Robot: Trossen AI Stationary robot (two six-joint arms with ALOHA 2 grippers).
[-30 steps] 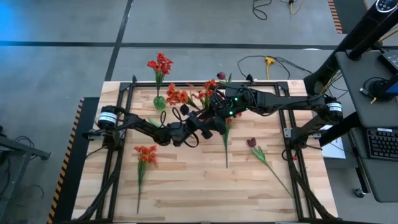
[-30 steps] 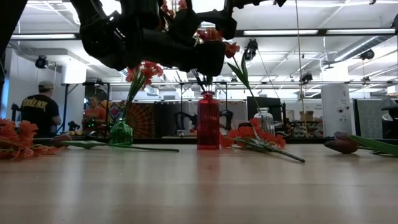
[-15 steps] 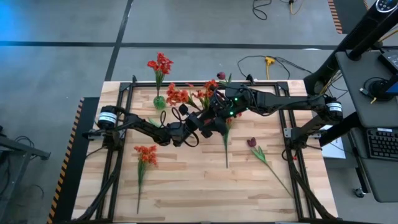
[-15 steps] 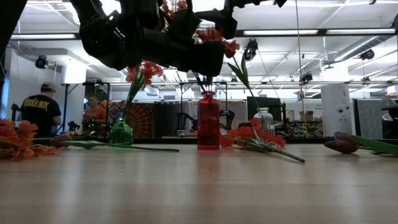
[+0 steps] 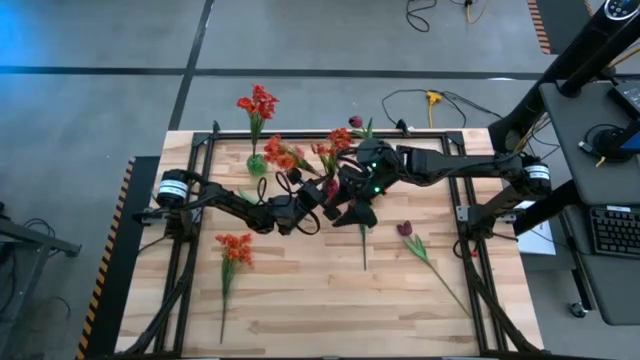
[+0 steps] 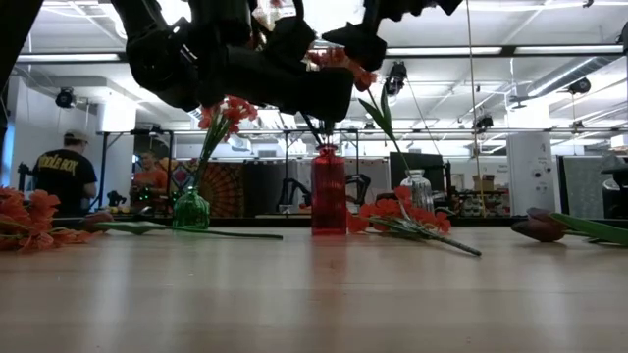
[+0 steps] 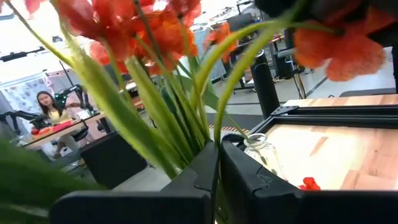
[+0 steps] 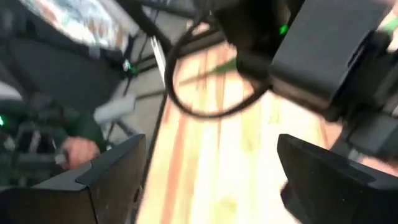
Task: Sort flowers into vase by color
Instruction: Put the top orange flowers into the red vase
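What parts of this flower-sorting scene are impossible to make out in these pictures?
- High view: both arms cross over the red vase, hiding it and which stems stand in it.
- Left wrist view: the left tool is shut on a green stem, but its bloom colour is unclear among the crowded flowers.
- Right wrist view: motion blur; the open right tool frames table and part of the other arm.
- Low view: the arms are cut off at the top edge.

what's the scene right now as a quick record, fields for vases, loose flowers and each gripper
green vase: holds one red stem, back left of table
red vase: holds several orange-red flowers
clear vase: behind the red vase, contents not clear
loose flowers: orange-red stem front left, maroon stem right, green stem centre
left gripper: shut on a flower stem, mid-table
right gripper: open, holding nothing, above mid-table beside the left
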